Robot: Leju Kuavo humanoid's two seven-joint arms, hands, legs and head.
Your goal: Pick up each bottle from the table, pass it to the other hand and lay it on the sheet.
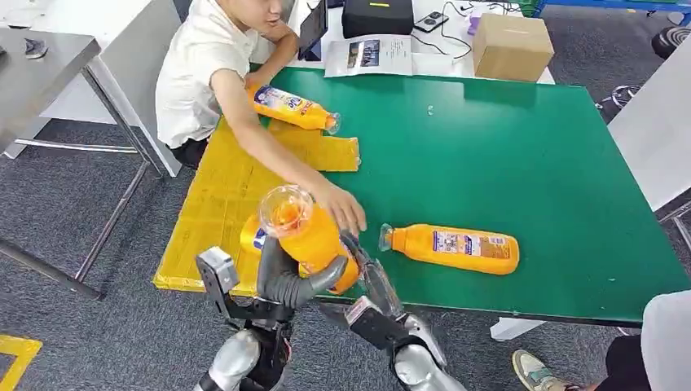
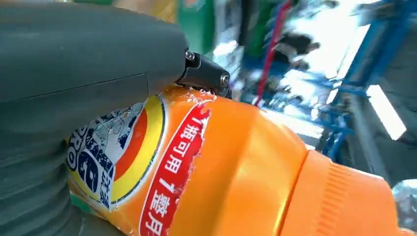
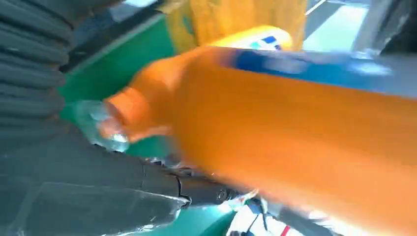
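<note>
You've got four orange plastic bottles: one held bottle [image 1: 305, 236] raised over the near table edge, clear cap end towards the camera; one second bottle [image 1: 453, 247] lying on the smooth green table [image 1: 521, 155]; one third bottle [image 1: 292, 107] lying at the far edge of the crinkled yellow sheet [image 1: 216, 204]; one fourth bottle lying on the sheet behind the held one. Left hand [image 1: 285, 277] is wrapped tight round the held bottle's body. Right hand [image 1: 371, 277] sits against its side, but it's open, not gripping. A person's hand [image 1: 342, 208] rests by it.
</note>
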